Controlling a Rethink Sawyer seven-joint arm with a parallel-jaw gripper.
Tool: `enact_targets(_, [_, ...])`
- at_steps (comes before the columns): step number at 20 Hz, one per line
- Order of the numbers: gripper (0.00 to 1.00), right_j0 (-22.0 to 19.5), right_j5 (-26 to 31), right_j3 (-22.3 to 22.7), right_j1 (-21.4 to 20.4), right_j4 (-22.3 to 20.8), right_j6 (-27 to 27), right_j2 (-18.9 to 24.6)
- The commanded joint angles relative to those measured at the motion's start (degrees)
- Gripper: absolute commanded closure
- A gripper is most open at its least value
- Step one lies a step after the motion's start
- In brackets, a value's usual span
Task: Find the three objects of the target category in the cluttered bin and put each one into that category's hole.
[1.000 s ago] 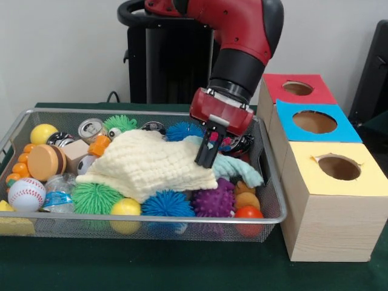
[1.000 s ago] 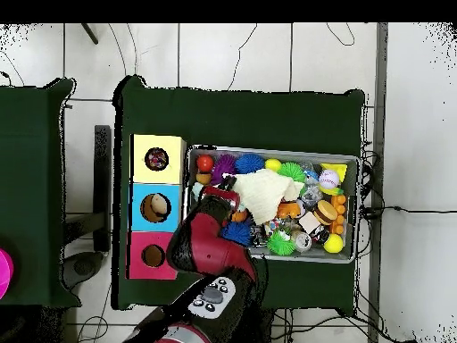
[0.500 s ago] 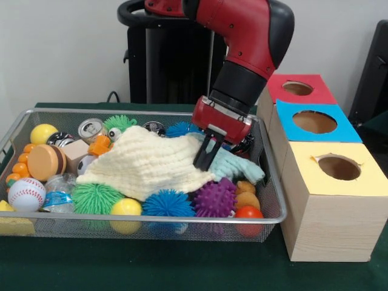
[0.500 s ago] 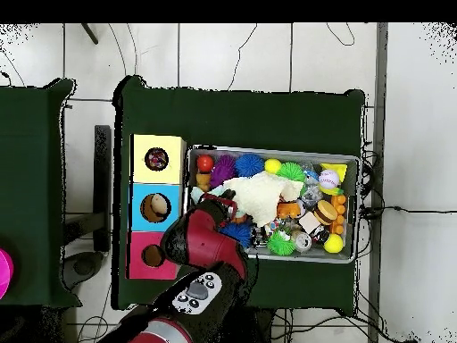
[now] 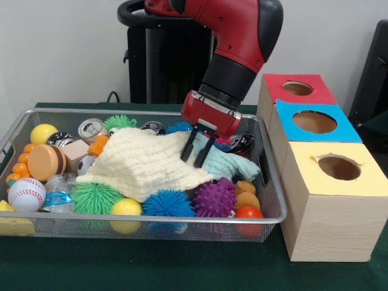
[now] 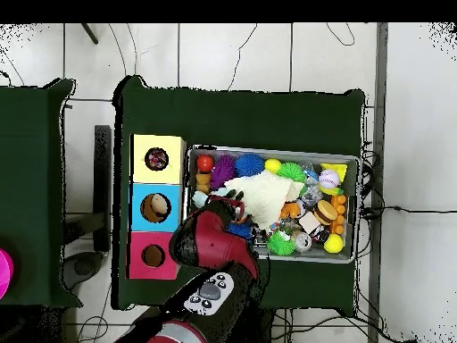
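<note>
Cream cloth draped mid-bin over toys, light-blue cloth just beside. Pincer spread, empty, tips at cream cloth's edge. Wire bin on green worktop; holed boxes alongside.

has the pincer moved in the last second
Yes. In the front view the pincer has shifted left, away from the blue-topped box, and now stands open over the cream cloth.

no readable text, labels, brands or numbers on anything
</note>
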Motion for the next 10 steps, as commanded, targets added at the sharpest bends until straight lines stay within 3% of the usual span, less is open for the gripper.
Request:
enact_targets(1, [0.0,-0.7,8.5,-2.6,1.3,-2.8,4.1,5.2])
enact_targets(10, [0.0,-0.7,8.8,-2.9,1.4,-3.5,4.5,5.4])
